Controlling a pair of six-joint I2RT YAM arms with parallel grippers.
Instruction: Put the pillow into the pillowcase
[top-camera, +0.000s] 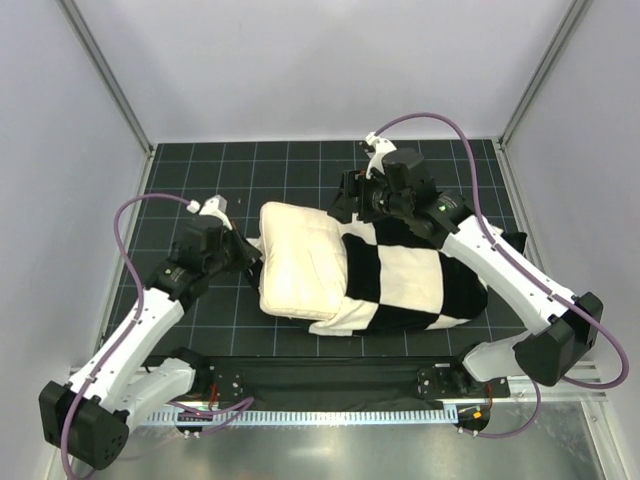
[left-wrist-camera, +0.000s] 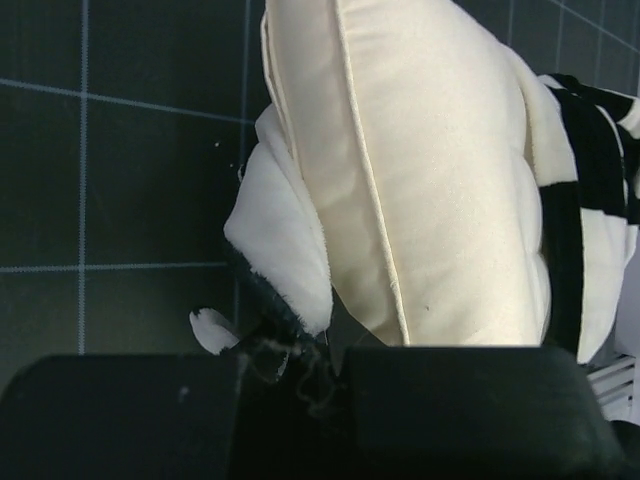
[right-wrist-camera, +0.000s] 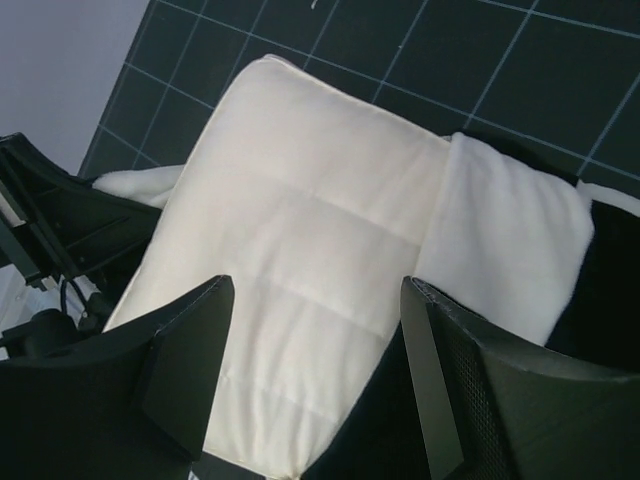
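Note:
The cream pillow (top-camera: 300, 262) lies mid-table with its right end inside the black-and-white checked pillowcase (top-camera: 420, 280). The left part of the pillow is uncovered. My left gripper (top-camera: 252, 256) is at the pillow's left edge. In the left wrist view it (left-wrist-camera: 335, 350) is shut on a plush white-and-black flap of the pillowcase (left-wrist-camera: 285, 240) that lies beside the pillow (left-wrist-camera: 440, 170). My right gripper (top-camera: 345, 208) hovers at the far edge by the case's mouth. In the right wrist view it (right-wrist-camera: 318, 290) is open and empty above the pillow (right-wrist-camera: 300, 220), next to the case's white edge (right-wrist-camera: 510, 240).
A black gridded mat (top-camera: 200, 170) covers the table. Grey walls and metal frame posts (top-camera: 105, 75) close in the back and sides. A metal rail (top-camera: 320, 415) runs along the near edge between the arm bases.

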